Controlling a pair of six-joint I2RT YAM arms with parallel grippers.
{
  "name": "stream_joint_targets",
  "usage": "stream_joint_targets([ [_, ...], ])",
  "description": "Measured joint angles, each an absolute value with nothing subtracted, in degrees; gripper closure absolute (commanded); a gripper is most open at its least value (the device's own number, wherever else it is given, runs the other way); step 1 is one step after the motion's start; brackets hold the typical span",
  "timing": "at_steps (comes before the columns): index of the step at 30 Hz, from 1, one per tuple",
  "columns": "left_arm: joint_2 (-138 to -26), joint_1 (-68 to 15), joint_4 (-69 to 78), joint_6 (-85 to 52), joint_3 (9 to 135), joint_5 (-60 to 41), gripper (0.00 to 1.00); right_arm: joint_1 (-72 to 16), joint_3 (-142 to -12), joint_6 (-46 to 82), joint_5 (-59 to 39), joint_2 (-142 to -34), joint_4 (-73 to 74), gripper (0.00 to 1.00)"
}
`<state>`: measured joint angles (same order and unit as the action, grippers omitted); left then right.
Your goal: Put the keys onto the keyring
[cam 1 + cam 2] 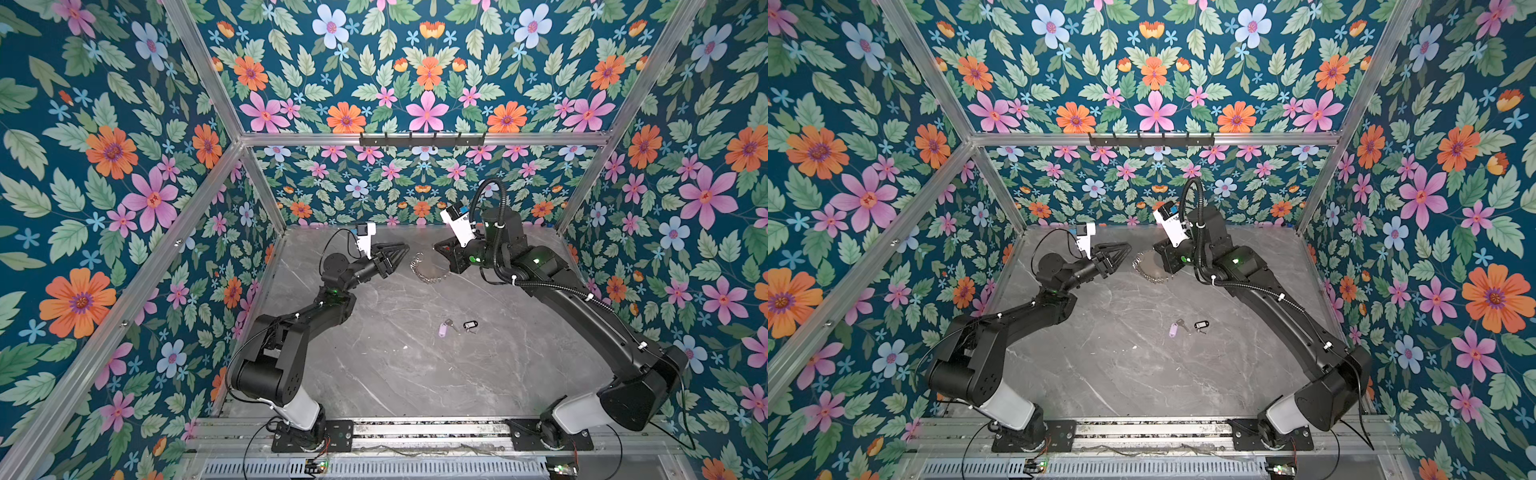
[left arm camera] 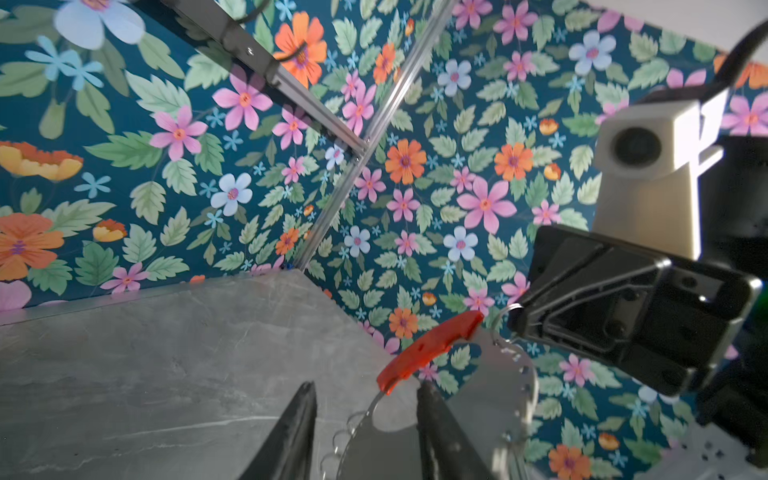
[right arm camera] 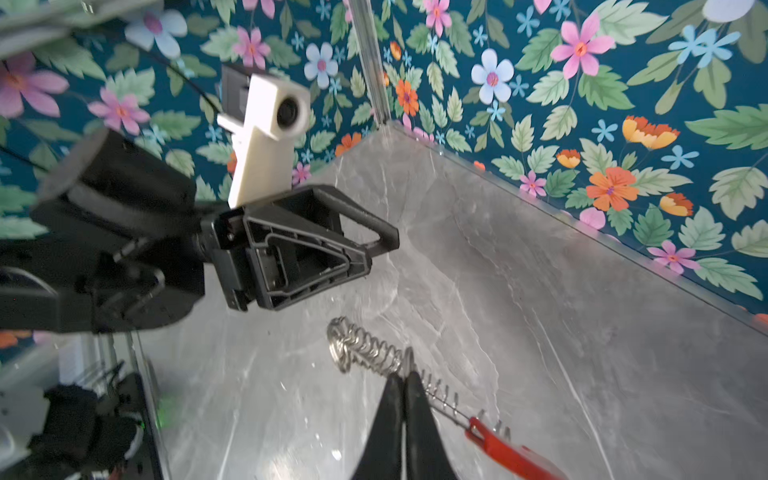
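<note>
Two things are well apart, and that gap is the main hazard. The keyring is at the far end between the grippers, while the keys lie nearer the front, untouched. The right gripper has its fingers pressed together on the keyring's thin wire, among the small rings. So narrow a pinch could let the loop swing or slip round if anything nudges it. The left gripper has its fingers spread, with the wire still ahead of the fingertips, not yet between them. If this gripper moves carelessly, a fingertip could snag the wire and drag the loop out of the right gripper's hold. The lilac-tag key and black-tag key lie just beside each other, so reaching for one may knock the other. Their holes look tiny, and the crowded small rings could block threading.
</note>
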<state>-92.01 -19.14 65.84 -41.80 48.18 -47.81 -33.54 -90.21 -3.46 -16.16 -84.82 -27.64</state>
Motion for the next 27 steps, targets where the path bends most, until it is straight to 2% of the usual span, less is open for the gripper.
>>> stream_joint_targets([
  [7, -92.47, -19.97, 68.97, -39.68, 47.59, -52.25, 0.60, -33.54, -88.12, -9.54, -19.44, -84.82, -30.24, 1.00],
  [18, -93.06, -24.43, 69.78, -39.59, 48.71, -54.13, 0.60, -33.54, -84.29, -9.10, -23.83, -84.47, -25.28, 1.00],
  [27, -93.89, -25.08, 70.78, -41.06, 49.71, -55.22, 0.66, -33.47, -83.92, -7.68, -24.93, -83.94, -22.83, 1.00],
])
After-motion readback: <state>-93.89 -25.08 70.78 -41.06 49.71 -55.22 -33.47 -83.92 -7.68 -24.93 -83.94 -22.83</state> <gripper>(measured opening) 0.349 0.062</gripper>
